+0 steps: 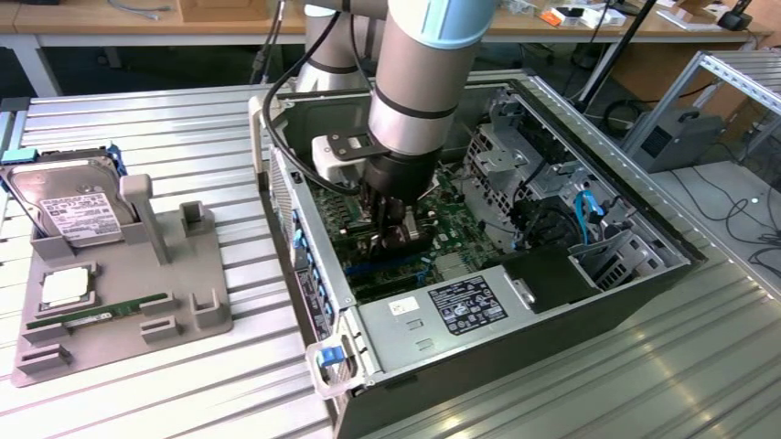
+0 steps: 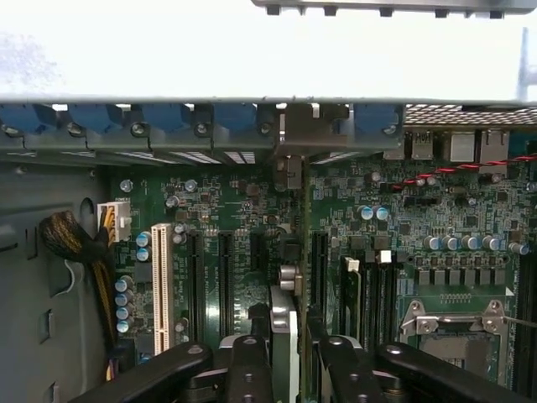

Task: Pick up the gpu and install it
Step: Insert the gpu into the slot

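Note:
Seen edge-on, the gpu [image 2: 289, 277] is a thin dark card with a silver bracket end reaching the case's rear slot openings. My gripper [image 2: 289, 357] is shut on it, one black finger [image 2: 250, 365] on each side. The card stands upright over the green motherboard [image 2: 419, 218], in line with the black expansion slots [image 2: 225, 277]; whether its edge sits in a slot is hidden. In the exterior view the gripper [image 1: 397, 233] reaches down into the open computer case [image 1: 635, 274] with the gpu [image 1: 404, 245] low over the board.
A grey fixture [image 1: 183, 302] at the exterior view's left holds a hard drive [image 1: 73, 206], a CPU [image 1: 68, 285] and a RAM stick [image 1: 98, 314]. Inside the case are a drive cage [image 1: 513, 155], blue cables [image 1: 586, 210] and a labelled power supply [image 1: 464, 306]. A cable bundle [image 2: 71, 243] lies beside the slots.

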